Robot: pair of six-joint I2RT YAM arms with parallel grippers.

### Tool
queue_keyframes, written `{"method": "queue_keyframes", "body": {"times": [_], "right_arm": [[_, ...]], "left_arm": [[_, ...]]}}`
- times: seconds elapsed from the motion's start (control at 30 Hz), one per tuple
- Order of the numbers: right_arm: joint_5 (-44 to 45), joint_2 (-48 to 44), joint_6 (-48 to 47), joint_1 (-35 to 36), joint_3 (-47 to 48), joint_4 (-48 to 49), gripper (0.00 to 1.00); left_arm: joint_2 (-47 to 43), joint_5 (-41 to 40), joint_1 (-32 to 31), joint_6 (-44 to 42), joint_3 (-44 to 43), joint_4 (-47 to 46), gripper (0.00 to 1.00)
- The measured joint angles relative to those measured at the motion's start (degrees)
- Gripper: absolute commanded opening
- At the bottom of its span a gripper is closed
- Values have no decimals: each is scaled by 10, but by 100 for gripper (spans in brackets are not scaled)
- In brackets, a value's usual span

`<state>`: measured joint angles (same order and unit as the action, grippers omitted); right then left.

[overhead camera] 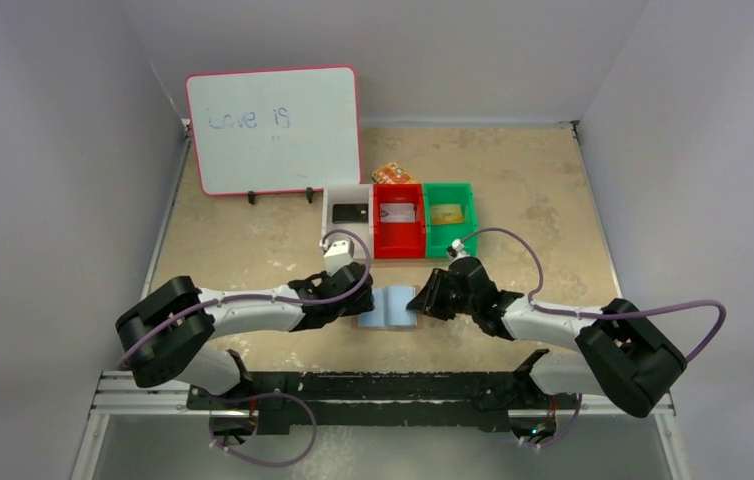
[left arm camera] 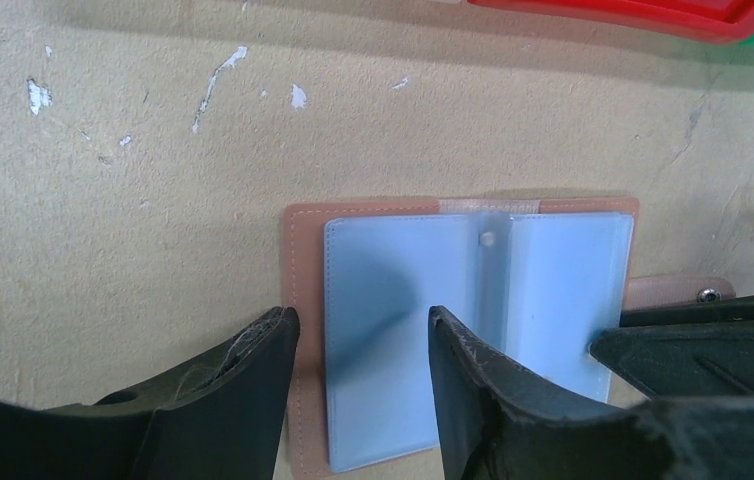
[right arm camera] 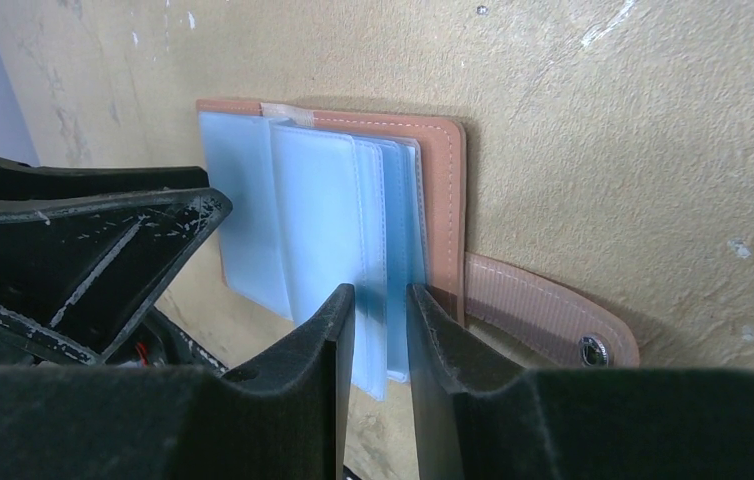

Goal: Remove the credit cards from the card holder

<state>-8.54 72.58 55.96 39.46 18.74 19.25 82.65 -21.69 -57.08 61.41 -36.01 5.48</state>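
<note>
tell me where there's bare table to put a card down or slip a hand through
Widest bare table: right of the green bin, beyond the right arm. Also a strip left of the white bin, below the whiteboard. Crowded: the card holder, flanked by the left gripper and right gripper, with the red bin close behind.

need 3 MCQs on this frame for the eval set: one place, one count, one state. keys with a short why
1. Where is the card holder?
A) inside a bin
B) flat on the table, between the two hands
C) held up in the air

2. How many bins stand in the row?
A) two
B) five
C) three

3. The card holder is:
A) open, blue sleeves up
B) snapped shut
C) standing on edge

Key:
1 B: it lies between the left hand and the right hand.
2 C: white bin, red bin, green bin.
3 A: the sleeves are exposed and the snap tab is loose.
</note>
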Motion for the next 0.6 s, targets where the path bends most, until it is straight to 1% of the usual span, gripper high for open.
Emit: {"method": "queue_keyframes", "body": {"times": [0.1, 0.33, 0.6], "right_arm": [[0, 1, 0, 0, 0, 1, 29], [0, 2, 0, 0, 0, 3, 29], [1, 2, 0, 0, 0, 3, 29]], "left_arm": [[0, -1, -1, -5, -3, 6, 49], [-6, -12, -12, -10, -21, 49, 55], [-40, -13, -13, -23, -33, 56, 57]]}}
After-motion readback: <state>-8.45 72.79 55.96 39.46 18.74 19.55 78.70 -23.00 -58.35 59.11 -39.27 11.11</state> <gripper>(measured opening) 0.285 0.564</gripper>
